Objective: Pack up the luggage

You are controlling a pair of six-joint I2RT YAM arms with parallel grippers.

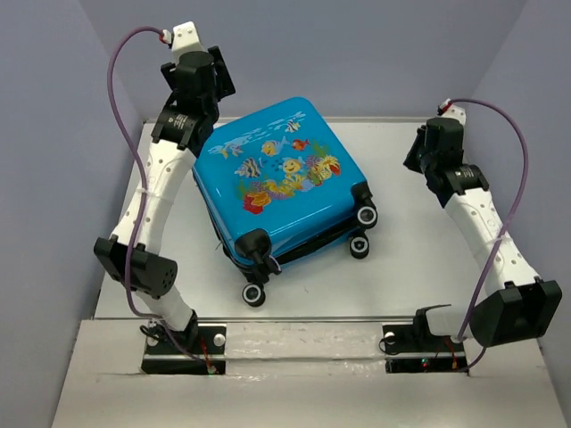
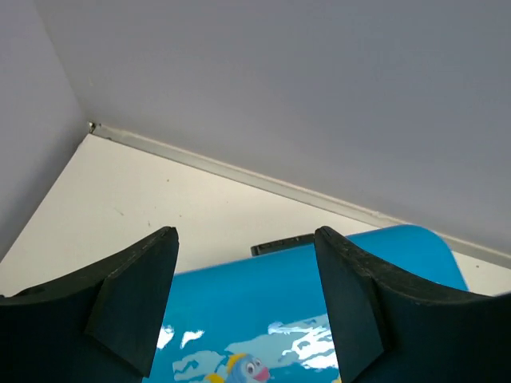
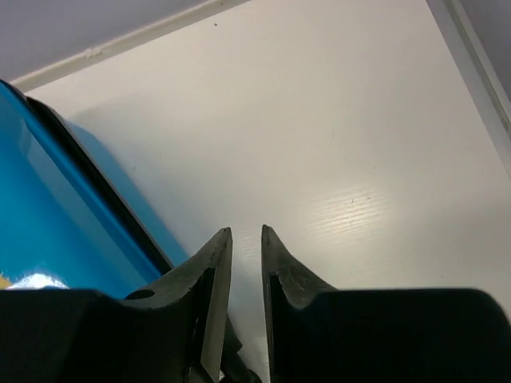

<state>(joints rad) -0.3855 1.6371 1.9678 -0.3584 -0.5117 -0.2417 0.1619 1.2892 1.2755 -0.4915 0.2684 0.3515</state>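
Judging that the two shells need to be pressed fully together, we think the left gripper [image 2: 246, 239], its jaws wide and holding nothing, should come down flat on the upper-left corner of the luggage [image 1: 277, 178] and push slowly. The right gripper [image 3: 246, 235], almost closed and also empty, can steady the right side so the case does not slide on the table [image 1: 419, 285]. The luggage lies flat at the centre of the top view, fish face up. Its long axis runs diagonally, with the wheels [image 1: 359, 248] toward the lower right and the dark handle [image 2: 279, 243] toward the upper left.
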